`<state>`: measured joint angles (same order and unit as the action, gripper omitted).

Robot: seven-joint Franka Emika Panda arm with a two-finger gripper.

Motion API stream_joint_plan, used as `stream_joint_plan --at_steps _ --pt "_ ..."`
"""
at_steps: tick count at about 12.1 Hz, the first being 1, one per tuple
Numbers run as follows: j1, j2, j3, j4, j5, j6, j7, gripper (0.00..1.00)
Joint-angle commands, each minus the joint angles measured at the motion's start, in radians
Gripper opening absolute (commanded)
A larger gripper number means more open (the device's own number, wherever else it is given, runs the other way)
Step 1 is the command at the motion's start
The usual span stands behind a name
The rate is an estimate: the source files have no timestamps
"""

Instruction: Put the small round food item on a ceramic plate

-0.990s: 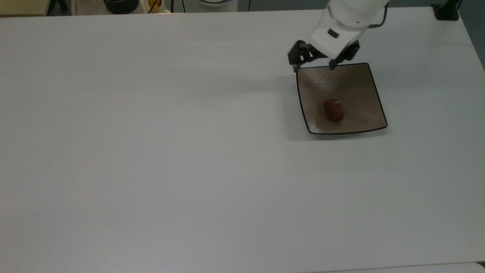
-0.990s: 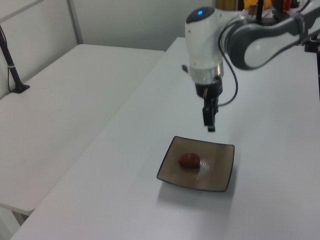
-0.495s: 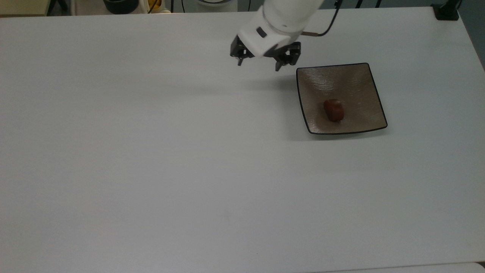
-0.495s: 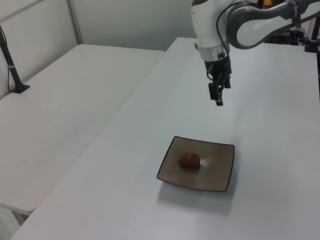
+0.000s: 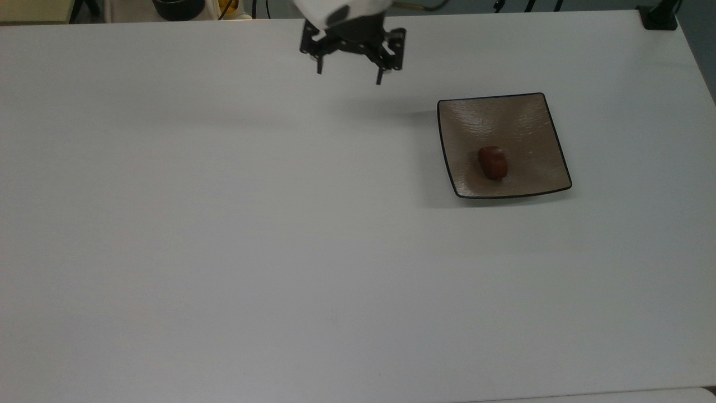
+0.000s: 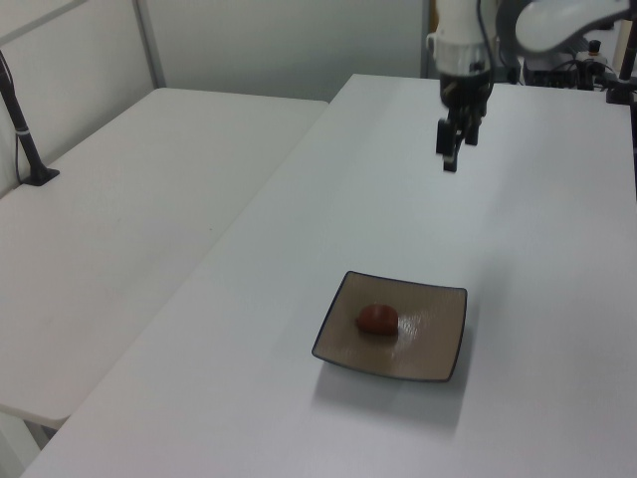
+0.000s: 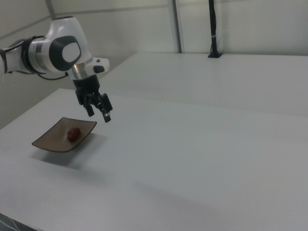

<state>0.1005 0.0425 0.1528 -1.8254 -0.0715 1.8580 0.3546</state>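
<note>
The small round food item (image 5: pixel 493 162), a glossy reddish-brown lump, lies near the middle of the square brownish ceramic plate (image 5: pixel 526 120) on the white table. The same lump (image 6: pixel 377 319) rests on the plate (image 6: pixel 428 334) in the left view, and again the lump (image 7: pixel 73 133) on the plate (image 7: pixel 53 140) in the right view. My gripper (image 5: pixel 348 77) hangs open and empty above the table, well off the plate toward the top view's upper left. It appears far behind the plate (image 6: pixel 450 159) in the left view and just past the plate's corner (image 7: pixel 99 115) in the right view.
A second white table (image 6: pixel 129 199) stands beside this one at the left view's left, with a black post (image 6: pixel 25 139) clamped on it. A black clamp (image 5: pixel 660 17) sits at the table's top-right corner in the top view. Dark containers (image 5: pixel 179 6) stand beyond the far edge.
My open gripper has left the plate's far edge and travelled toward the top view's upper left, rising away. The food item and plate have stayed still.
</note>
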Motion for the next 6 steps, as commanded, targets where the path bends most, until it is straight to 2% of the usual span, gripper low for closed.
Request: stream_joint_plan --at_steps 1,3,4,6 --pt "-0.122 -0.11 0.002 -0.054 0.12 0.02 -0.118 1.0" --pt "-0.148 -0.118 0.017 -0.045 0.09 -0.089 -0.121 1.0" --pt "-0.16 -0.134 0.019 -0.044 0.067 -0.098 -0.123 1.0" --pt "-0.203 -0.13 0.016 -0.041 0.067 -0.085 -0.155 1.0"
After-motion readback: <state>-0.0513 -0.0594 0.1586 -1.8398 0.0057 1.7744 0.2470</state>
